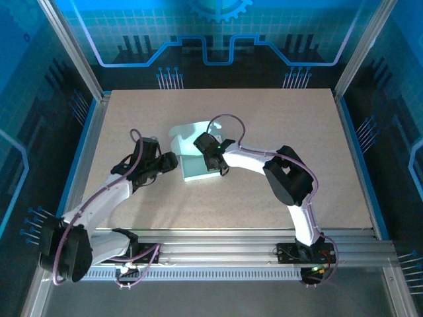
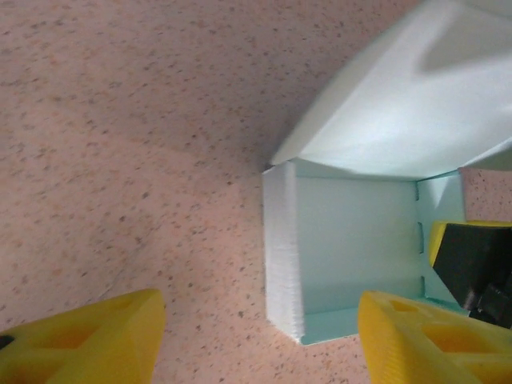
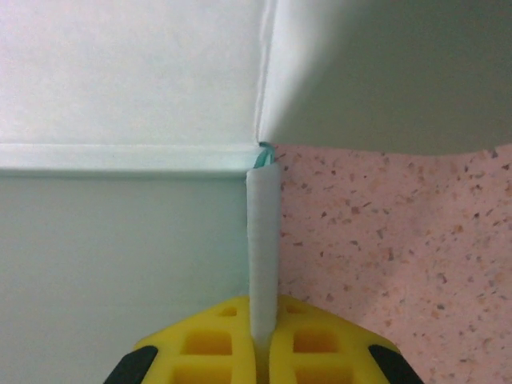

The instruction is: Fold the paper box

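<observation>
**Mint paper box (image 1: 192, 150) near the middle of the speckled counter (image 1: 277, 119).**
The left gripper (image 1: 170, 160) is shown just left of the box, jaws spread apart; an upright side wall of the box is pinched in the clenched jaws of the right gripper (image 1: 213, 165).

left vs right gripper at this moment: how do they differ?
Left gripper: jaws open, gripping nothing; right gripper: shut on a wall of the box. Left sits at the box's left side, right at its right side. Both have yellow fingers.
</observation>
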Controlling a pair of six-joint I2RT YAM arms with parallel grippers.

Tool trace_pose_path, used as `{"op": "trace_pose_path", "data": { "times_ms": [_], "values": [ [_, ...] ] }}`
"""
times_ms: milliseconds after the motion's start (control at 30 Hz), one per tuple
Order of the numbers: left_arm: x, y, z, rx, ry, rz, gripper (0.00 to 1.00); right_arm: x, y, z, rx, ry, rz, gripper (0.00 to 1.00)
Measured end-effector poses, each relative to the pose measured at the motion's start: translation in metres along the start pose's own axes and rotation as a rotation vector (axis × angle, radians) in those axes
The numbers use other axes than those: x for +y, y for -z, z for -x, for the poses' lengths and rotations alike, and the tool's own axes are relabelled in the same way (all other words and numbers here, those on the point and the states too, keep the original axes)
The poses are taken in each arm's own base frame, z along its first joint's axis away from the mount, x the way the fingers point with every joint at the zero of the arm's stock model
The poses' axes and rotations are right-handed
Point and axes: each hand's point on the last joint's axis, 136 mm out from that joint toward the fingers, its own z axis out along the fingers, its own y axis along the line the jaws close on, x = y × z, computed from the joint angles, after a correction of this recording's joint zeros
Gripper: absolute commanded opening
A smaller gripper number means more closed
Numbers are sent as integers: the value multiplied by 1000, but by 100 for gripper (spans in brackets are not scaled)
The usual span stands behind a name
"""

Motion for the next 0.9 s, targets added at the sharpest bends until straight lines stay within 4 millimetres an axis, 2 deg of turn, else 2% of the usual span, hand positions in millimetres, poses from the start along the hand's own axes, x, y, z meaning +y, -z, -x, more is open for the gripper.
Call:
{"op": "trace_pose_path", "data": {
  "times_ms": [200, 467, 600, 633, 733, 833, 900],
  "values": [
    [22, 2, -6, -5, 62, 10, 65, -5, -5, 5, 16, 79, -126, 0],
    [24, 1, 1, -31, 83, -16, 65, -7, -6, 0, -26, 183, -336, 0],
    [24, 0, 1, -30, 89, -25, 66, -14, -2, -5, -31, 180, -355, 0],
    [25, -1, 1, -29, 89, -25, 66, -15, -1, -6, -28, 170, -343, 2],
    [24, -1, 0, -28, 89, -29, 66, -20, 2, -10, 9, 139, -285, 20],
    [22, -1, 1, -26, 89, -40, 66, -23, 0, -14, 59, 137, -240, 27],
    [21, -1, 0, -23, 89, -47, 66, -25, -2, -18, 94, 145, -221, 36]
  ]
}}
